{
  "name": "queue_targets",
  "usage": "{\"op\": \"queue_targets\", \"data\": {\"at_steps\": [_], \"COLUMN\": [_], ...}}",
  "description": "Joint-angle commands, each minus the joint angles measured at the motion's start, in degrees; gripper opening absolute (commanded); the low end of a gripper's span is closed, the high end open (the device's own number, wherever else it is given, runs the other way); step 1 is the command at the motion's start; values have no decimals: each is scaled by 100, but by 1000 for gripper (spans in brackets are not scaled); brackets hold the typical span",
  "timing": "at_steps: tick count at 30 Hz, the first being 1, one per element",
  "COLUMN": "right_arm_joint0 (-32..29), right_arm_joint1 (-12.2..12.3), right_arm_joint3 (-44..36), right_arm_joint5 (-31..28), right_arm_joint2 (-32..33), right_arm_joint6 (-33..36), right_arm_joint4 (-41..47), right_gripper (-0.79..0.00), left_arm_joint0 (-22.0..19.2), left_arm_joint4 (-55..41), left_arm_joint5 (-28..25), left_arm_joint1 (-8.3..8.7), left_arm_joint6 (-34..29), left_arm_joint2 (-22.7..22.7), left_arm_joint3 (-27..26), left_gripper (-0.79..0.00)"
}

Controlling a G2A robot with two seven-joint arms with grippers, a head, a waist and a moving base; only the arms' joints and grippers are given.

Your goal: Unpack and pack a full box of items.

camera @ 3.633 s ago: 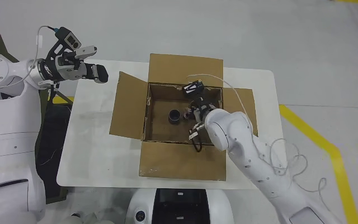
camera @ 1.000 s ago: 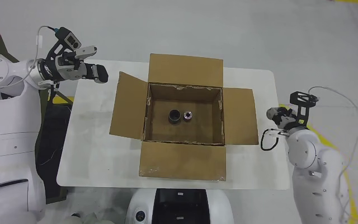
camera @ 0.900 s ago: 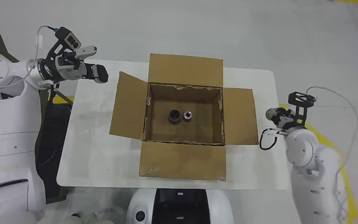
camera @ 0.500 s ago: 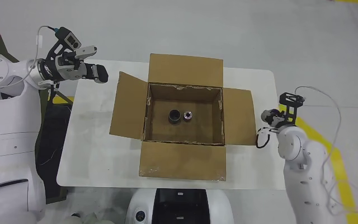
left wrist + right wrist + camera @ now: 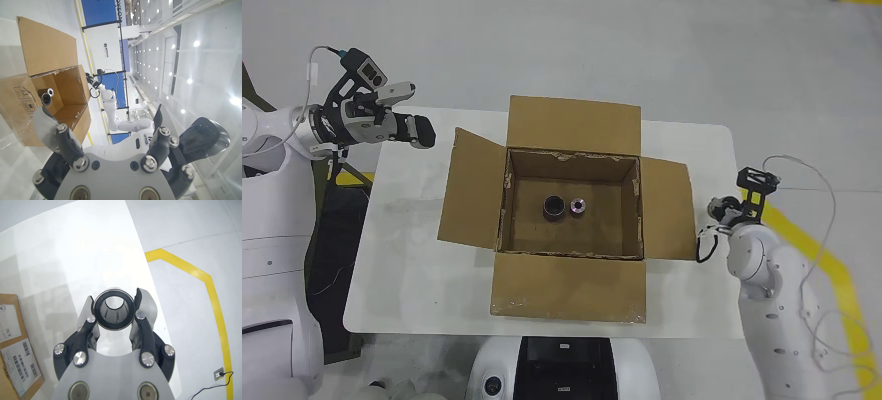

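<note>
Right claw clamps black bearing sleeve above desk, beside box right flap. Left claw spread wide, empty, near desk's far-left corner.

An open cardboard box sits in the middle of the white bench with all four flaps folded out. On the box floor, near its middle, a dark tube stands on end. A smaller ring with a pinkish centre lies just beside it, on the side towards the right flap. The right tool is just beside the outer edge of the box's right flap, with a small grey tube at its tip. The left tool is well apart from the box, beyond its left flap, near the far corner of the bench. A yellow floor line runs past the bench on the box's right side.
</note>
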Motion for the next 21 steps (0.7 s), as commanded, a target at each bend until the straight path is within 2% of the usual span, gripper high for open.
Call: {"op": "queue_targets", "data": {"at_steps": [1, 21], "right_arm_joint0": [10, 158], "right_arm_joint1": [-11, -126], "right_arm_joint3": [5, 313], "right_arm_joint5": [73, 798], "right_arm_joint2": [-46, -397], "right_arm_joint6": [3, 94], "right_arm_joint4": [-1, 26], "right_gripper": [-785, -785], "left_arm_joint0": [0, 0], "left_arm_joint4": [0, 0], "left_arm_joint5": [0, 0], "left_arm_joint1": [0, 0], "left_arm_joint6": [0, 0], "left_arm_joint2": [0, 0], "left_arm_joint3": [0, 0], "left_gripper": [0, 0]}}
